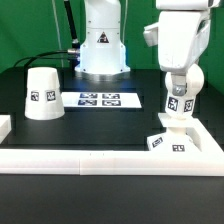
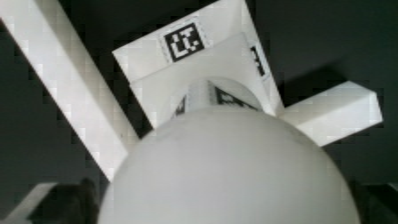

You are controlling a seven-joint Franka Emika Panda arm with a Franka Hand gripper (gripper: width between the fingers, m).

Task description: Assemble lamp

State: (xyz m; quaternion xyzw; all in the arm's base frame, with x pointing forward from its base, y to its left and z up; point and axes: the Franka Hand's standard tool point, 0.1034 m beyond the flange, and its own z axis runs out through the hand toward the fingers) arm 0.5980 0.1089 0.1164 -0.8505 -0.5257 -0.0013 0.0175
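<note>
The white square base (image 1: 166, 140) with tags sits at the exterior view's right, in the corner of the white rail (image 1: 100, 157). My gripper (image 1: 180, 88) is open around the round-headed bulb (image 1: 178, 104), which stands upright on the base, its lower end at the base's top. In the wrist view the bulb's round head (image 2: 222, 170) fills the frame, with the tagged base (image 2: 187, 45) beyond it; my fingers show at the bottom corners there. The cone shade (image 1: 42, 92) stands alone at the exterior view's left.
The marker board (image 1: 100, 99) lies flat mid-table in front of the robot's pedestal (image 1: 100, 50). The rail also shows in the wrist view (image 2: 71, 75) beside the base.
</note>
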